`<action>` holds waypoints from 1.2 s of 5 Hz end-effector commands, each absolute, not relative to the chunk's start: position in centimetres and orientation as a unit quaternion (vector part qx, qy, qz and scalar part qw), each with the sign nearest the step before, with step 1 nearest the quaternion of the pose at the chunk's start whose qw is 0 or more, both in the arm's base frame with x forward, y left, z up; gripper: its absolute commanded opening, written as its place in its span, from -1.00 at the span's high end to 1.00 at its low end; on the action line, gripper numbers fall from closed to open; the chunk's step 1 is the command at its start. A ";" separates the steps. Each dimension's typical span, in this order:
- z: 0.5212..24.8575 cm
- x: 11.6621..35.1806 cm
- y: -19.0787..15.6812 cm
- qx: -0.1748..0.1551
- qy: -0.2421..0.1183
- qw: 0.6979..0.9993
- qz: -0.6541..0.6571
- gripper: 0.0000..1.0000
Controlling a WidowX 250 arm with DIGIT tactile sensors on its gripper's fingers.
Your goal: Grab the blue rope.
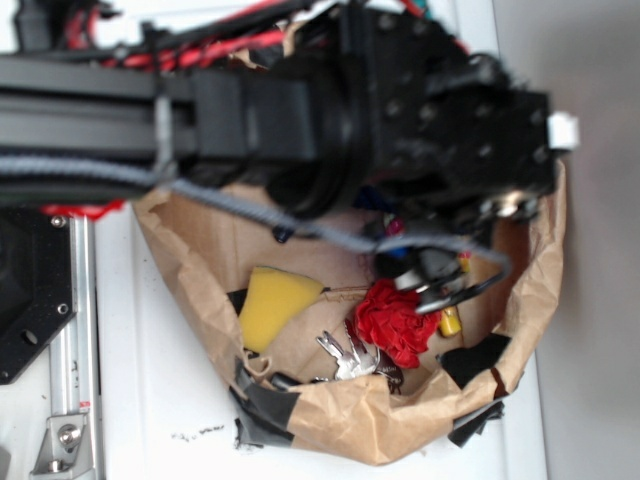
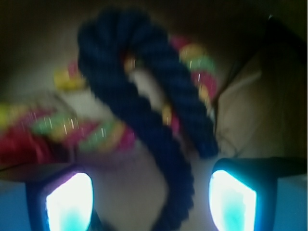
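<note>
Looking from the exterior view: black robot arm (image 1: 300, 110) stretches across the frame and ends over a crumpled brown paper bag (image 1: 340, 420) patched with black tape, which lies on the white worktop (image 1: 170, 400).
Bag contents, exterior view: yellow wedge-shaped sponge (image 1: 272, 303), crumpled red cloth (image 1: 395, 320), bunch of silver keys (image 1: 345, 355).
Rope, exterior view: hidden under the arm; I cannot pick it out here.
Wrist view: blurred, but the thick dark navy twisted rope (image 2: 144, 115) is plain, bent into a hairpin loop with its bend at the top and one strand running down between the two fingers.
Neighbour, wrist view: a red, yellow and green twisted rope (image 2: 77, 130) lies under and beside the navy one, touching it.
Jaws: the gripper (image 2: 151, 202) stands spread, its glowing pads (image 2: 70, 202) well apart on either side of the navy strand, pinching nothing.
Progress: approach looks done and the aim seems good; lowering, closing and lifting are still left.
</note>
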State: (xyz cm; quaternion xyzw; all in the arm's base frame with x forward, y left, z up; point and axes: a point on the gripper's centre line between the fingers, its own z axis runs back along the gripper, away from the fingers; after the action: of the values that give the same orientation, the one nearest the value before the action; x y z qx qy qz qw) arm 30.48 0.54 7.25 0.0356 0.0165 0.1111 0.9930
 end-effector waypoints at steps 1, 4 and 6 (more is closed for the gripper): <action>4.9 32.9 0.2 0.061 0.008 0.988 0.141 -1.00; 1.6 31.8 -2.0 0.064 0.057 0.993 0.086 1.00; 6.5 29.6 -0.2 0.102 -0.005 0.991 0.090 1.00</action>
State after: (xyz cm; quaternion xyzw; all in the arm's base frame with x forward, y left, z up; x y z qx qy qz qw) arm 29.15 -0.03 4.95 0.1047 0.0302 0.0911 0.9899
